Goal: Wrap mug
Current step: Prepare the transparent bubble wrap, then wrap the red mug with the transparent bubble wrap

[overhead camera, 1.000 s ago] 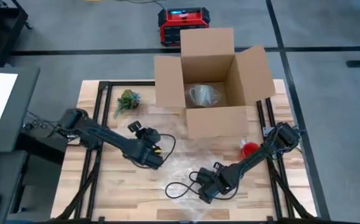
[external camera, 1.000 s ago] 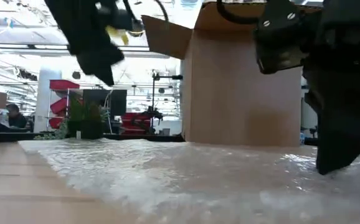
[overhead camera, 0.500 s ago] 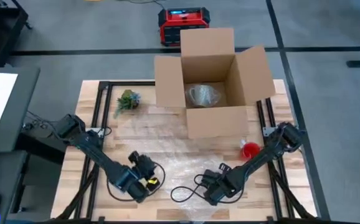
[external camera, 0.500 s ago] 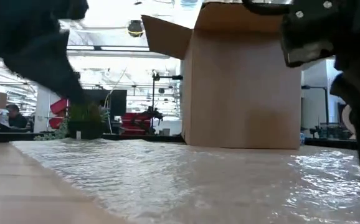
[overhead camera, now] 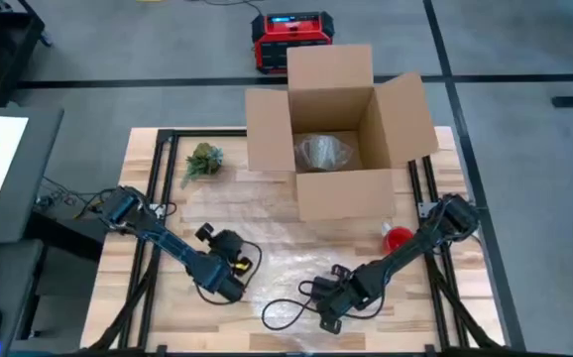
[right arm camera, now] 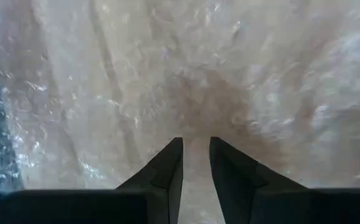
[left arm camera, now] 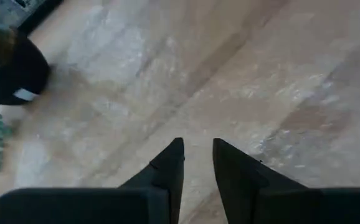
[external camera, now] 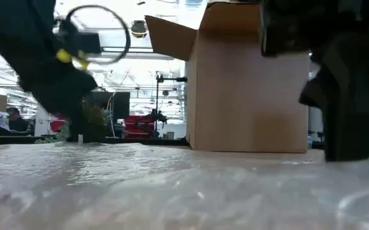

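A clear bubble wrap sheet [overhead camera: 267, 248] lies spread on the wooden table in front of an open cardboard box [overhead camera: 338, 119]. The red mug [overhead camera: 398, 238] stands on the table at the right, beside the box's near corner. My left gripper [overhead camera: 229, 283] is low over the sheet's near left part, fingers slightly open. My right gripper [overhead camera: 331, 302] is at the sheet's near middle, slightly open above the wrap [right arm camera: 195, 146]. In the low view the wrap [external camera: 184, 191] bulges up close to the camera. My left gripper points its slightly open fingers down at the bubble wrap [left arm camera: 192, 118]; whether the tips touch it, I cannot tell. My right gripper holds its two fingertips apart over the bubble wrap [right arm camera: 195, 127], slanting down from the right. The wrap lies spread under the tips. One layer or several, I cannot tell.
Inside the box sits a clear wrapped bundle [overhead camera: 323, 152]. A small potted plant [overhead camera: 202, 159] stands at the far left of the table. A loop of black cable [overhead camera: 285, 309] lies near the front edge. A red device [overhead camera: 291, 35] is on the floor behind.
My left gripper has gone from the table's middle toward the near left, then come back a little toward the sheet. My right gripper has shifted slightly toward the left. In the low view the wrap's near part has risen from lying flat.
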`<move>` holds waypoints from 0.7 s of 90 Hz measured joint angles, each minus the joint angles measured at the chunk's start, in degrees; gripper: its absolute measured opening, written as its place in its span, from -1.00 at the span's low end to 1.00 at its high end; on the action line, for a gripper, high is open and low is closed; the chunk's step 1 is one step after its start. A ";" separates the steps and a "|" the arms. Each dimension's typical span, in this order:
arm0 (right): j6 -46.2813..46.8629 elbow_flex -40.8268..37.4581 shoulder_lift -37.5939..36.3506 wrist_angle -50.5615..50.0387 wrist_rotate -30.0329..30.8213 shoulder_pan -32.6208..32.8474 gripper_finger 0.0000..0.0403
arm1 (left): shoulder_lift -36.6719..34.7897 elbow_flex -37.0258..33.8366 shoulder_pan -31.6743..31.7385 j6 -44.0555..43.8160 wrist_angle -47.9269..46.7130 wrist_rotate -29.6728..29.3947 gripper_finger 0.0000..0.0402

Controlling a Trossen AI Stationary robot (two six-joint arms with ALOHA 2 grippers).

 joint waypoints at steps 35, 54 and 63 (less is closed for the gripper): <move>11.54 0.85 -9.17 -19.47 13.19 7.64 -0.65 | -3.10 7.06 -7.04 5.70 2.62 -0.15 -0.67; 22.28 0.80 -11.71 -31.76 14.99 11.56 -0.65 | -3.08 7.06 -8.95 8.92 8.26 -0.17 -0.67; 24.54 0.80 -11.71 -35.42 14.95 12.17 -0.65 | -3.08 6.28 -9.77 9.92 12.12 -0.20 -0.67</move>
